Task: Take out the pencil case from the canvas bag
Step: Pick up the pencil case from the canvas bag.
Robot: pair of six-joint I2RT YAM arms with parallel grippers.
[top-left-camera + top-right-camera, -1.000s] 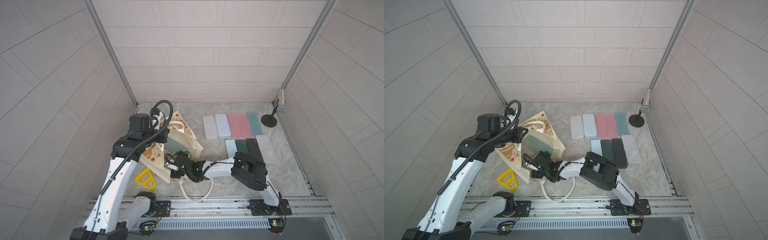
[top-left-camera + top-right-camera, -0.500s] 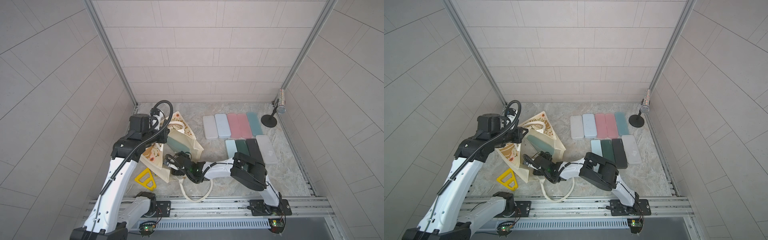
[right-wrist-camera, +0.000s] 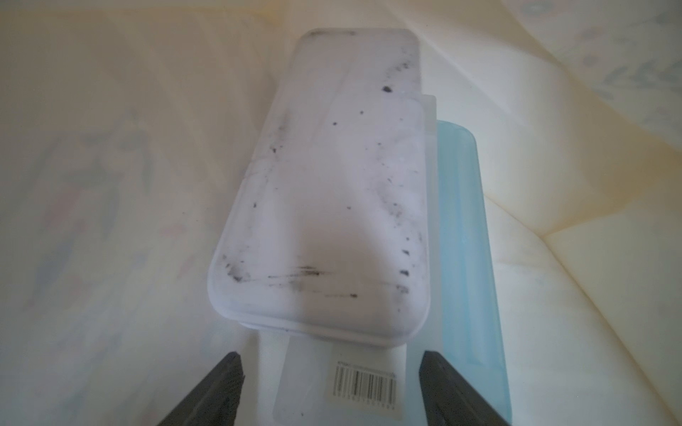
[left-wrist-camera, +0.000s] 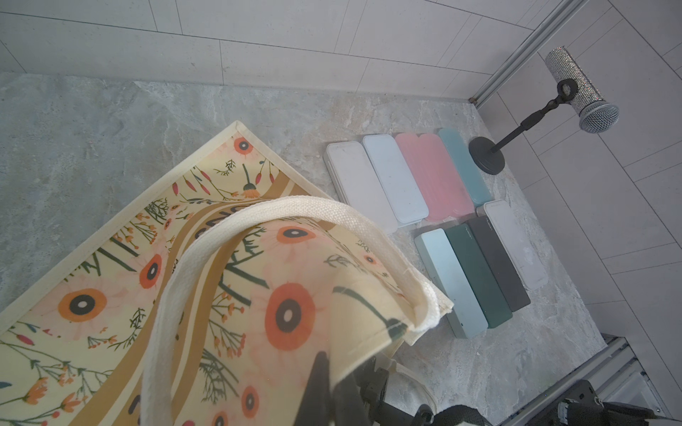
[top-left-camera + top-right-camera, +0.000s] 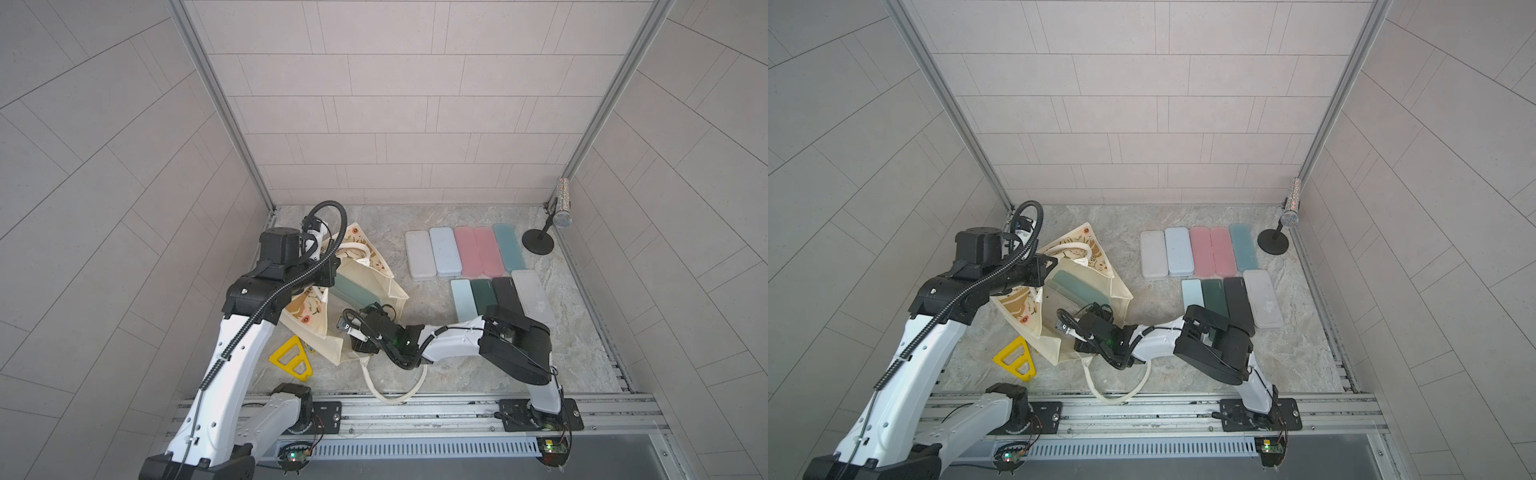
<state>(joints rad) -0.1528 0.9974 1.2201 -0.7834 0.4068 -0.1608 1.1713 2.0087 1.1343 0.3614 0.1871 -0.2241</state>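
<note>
The canvas bag (image 5: pixel 305 309) (image 5: pixel 1017 307) lies on its side at the table's left, mouth toward the right arm. My left gripper (image 4: pixel 337 391) (image 5: pixel 332 272) is shut on the bag's upper edge (image 4: pixel 369 332) and holds it up. A teal pencil case (image 5: pixel 353 289) shows through the opening. My right wrist (image 5: pixel 374 332) is at the mouth, its fingers hidden there. Inside, my right gripper (image 3: pixel 332 363) is open, straddling the end of a pale pencil case with a barcode (image 3: pixel 365 383), with gaps on both sides. A smudged white case (image 3: pixel 324 184) lies on it, with a light blue case (image 3: pixel 465 239) beside it.
Two rows of pencil cases (image 5: pixel 461 253) (image 5: pixel 498 295) lie at the right of the table. A microphone on a stand (image 5: pixel 540 243) is at the back right corner. A yellow triangular frame (image 5: pixel 291 359) and a loose rope handle (image 5: pixel 390 386) lie near the front rail.
The right wrist has shifted slightly right at the bag's mouth. The left arm and the bag have stayed put.
</note>
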